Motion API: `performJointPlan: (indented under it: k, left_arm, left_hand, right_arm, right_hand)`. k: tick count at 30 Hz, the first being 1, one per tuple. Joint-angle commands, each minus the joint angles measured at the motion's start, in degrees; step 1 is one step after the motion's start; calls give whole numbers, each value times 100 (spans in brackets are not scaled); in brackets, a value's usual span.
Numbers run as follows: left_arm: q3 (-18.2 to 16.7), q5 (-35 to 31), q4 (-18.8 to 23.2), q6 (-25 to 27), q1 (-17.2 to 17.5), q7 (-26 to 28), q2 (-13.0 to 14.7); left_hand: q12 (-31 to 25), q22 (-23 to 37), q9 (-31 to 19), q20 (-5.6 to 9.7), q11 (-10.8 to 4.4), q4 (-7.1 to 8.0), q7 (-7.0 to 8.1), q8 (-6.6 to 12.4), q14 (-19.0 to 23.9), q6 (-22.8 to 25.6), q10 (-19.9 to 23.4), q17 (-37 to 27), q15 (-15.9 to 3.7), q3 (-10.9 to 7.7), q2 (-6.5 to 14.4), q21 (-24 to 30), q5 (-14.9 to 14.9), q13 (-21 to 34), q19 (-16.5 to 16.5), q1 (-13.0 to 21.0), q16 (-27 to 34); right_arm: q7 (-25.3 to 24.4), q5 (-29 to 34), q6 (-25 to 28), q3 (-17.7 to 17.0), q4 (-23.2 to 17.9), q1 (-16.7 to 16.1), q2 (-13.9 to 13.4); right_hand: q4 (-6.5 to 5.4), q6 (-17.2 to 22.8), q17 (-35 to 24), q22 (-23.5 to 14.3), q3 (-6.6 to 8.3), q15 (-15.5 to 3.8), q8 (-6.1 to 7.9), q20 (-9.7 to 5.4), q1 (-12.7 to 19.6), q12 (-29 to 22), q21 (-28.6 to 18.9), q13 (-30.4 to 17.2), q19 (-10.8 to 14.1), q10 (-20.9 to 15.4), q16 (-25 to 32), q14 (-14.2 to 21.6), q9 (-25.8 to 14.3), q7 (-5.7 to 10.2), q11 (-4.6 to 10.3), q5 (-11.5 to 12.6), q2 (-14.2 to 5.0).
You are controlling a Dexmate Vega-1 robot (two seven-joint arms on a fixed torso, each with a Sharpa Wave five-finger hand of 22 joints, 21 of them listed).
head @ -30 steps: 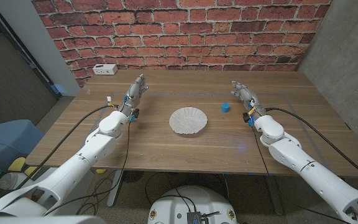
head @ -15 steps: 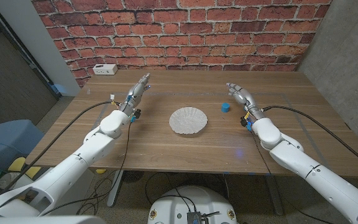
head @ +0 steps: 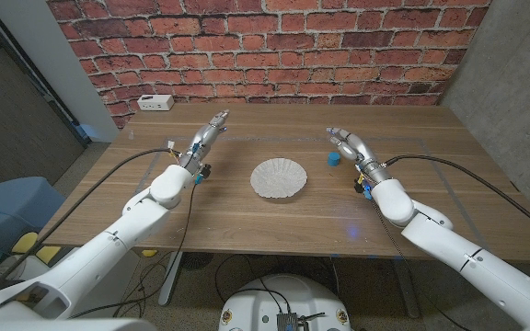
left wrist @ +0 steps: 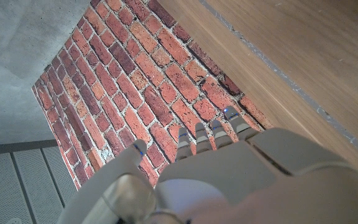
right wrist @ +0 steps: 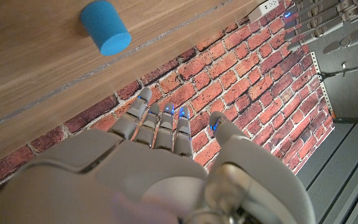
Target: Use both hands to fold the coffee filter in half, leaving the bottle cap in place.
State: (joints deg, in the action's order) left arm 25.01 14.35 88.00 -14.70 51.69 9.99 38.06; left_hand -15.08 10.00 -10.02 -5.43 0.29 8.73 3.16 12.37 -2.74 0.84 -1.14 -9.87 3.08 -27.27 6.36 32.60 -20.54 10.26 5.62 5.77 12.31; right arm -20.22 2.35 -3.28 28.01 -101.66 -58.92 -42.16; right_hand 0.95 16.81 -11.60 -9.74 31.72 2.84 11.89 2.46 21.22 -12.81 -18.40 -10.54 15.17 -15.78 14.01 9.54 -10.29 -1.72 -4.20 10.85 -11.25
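The left hand [head: 206, 135] is up over the table [head: 201, 211], on the left side of the filter [head: 278, 177]. Its fingers [left wrist: 211, 135] are straight and a little apart, and it holds nothing. They point toward the brick wall [head: 265, 46].

The right hand [head: 351, 144] is on the other side. Its fingers [right wrist: 160, 124] are straight and a little apart too, with the thumb out to the side. It holds nothing. Its fingertips are very near the cap [head: 335, 158], but they do not touch it.

The filter is white and round, with wavy little folds all around its rim. It lies open and flat near the middle of the table, between the two hands and apart from both. It is not folded.

The cap is small and blue. It sits just to the right of the filter, not touching it.

There is bare wood all around the filter, and lots of it toward the near edge. A white box [head: 156, 102] sits at the far left corner, by the wall, well away from everything.
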Motion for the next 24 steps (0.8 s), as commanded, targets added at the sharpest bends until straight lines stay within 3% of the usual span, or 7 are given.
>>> performJointPlan:
  k: [1,7,10,15,21,24]
  left_arm:
    - [42,-449,328,132,192,237,118]
    - [55,-449,408,199,265,204,131]
    - [60,-457,451,224,294,200,134]
    - [89,-453,508,311,298,151,133]
    - [115,-501,632,464,315,133,177]
    - [111,-482,665,505,328,112,195]
  left_hand:
    - [-30,32,-8,-74,18,-6,18,-6,106,98,104,-13,30,-92,329,-30,27,31,-60,95,31]
    - [-17,33,-9,-106,29,-24,-3,-20,244,159,155,-12,34,-142,336,-29,55,32,-129,142,44]
    - [-14,34,-9,-87,42,-33,-7,-36,307,183,209,-12,-85,-175,334,-23,77,32,-189,172,39]
    - [-12,34,-10,-57,37,-46,-14,-52,351,217,278,-8,-128,-214,333,-19,101,33,-253,209,18]
    - [39,37,-12,-232,16,-44,2,-92,361,204,254,-11,-48,-258,329,-45,139,35,-258,243,-24]
    - [53,38,-13,-236,31,-38,32,-112,364,181,258,-13,-63,-274,328,-52,154,36,-268,250,-38]
  right_arm:
    - [36,723,396,142,-455,-156,-259]
    - [90,1000,499,206,-597,-223,-366]
    - [72,1129,509,232,-641,-264,-393]
    - [33,1359,466,296,-667,-311,-419]
    - [52,1646,418,397,-707,-356,-466]
    - [92,1780,434,440,-754,-390,-500]
  right_hand:
    - [-10,94,-30,-24,58,-29,48,-2,74,-23,20,-19,53,-84,58,37,-21,21,-1,-9,-11]
    - [-5,204,-34,-25,98,-79,65,-20,123,-23,35,-20,73,-137,67,74,-23,36,21,-17,-20]
    - [-3,272,-36,-25,123,-92,74,-48,152,-25,40,-21,92,-169,68,86,-24,39,45,-20,-27]
    - [-82,554,-65,-30,306,-212,98,-116,295,-65,72,-25,156,-428,122,224,-29,100,98,-27,-93]
    - [-138,810,-87,-32,413,-253,130,-100,386,-89,74,-27,250,-614,177,356,-31,70,98,-42,-74]
    - [-150,1053,-95,-33,466,-349,164,-105,457,-101,81,-26,316,-757,218,461,-30,103,125,-54,-57]
